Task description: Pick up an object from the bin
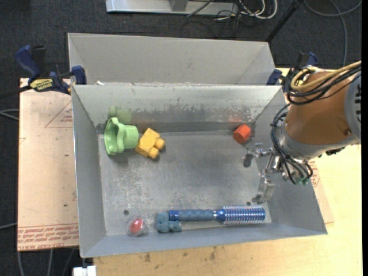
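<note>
At three o'clock in the bin (190,174), the gripper (256,180) hangs with fingers (265,186) apart, empty.
Blue bristled brush (217,215) lies just beside it at six o'clock; orange block (242,133) at eleven.

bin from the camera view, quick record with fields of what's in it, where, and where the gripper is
bin: grey metal
back left: green cup on its side, yellow block right beside it
back right: orange cube
front: blue brush lying along the front wall, small blue lump at its handle end
front left: pink ball
gripper: at the right side, between orange cube and the brush's bristled end
</note>
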You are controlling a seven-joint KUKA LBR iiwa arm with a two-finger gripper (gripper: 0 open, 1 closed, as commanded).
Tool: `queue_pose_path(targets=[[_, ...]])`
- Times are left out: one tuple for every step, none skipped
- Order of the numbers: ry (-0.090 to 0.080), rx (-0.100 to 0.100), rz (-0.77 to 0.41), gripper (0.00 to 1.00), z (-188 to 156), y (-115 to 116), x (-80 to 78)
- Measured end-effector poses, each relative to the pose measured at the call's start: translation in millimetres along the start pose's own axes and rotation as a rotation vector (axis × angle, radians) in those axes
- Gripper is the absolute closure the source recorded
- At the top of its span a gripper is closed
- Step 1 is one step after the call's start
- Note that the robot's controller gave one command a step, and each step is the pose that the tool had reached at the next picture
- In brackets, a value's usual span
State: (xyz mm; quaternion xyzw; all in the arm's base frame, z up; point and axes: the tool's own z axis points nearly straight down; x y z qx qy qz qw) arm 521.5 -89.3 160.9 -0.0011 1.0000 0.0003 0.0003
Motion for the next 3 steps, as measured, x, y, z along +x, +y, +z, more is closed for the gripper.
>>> queue_pose_path(targets=[[-0.025,0.004,-0.332,0.0,87.7,10.8,35.2],[-0.004,0.0,-0.332,1.0,91.0,10.5,41.3],[-0.009,0.002,-0.375,1.0,-48.3,26.5,38.4]])
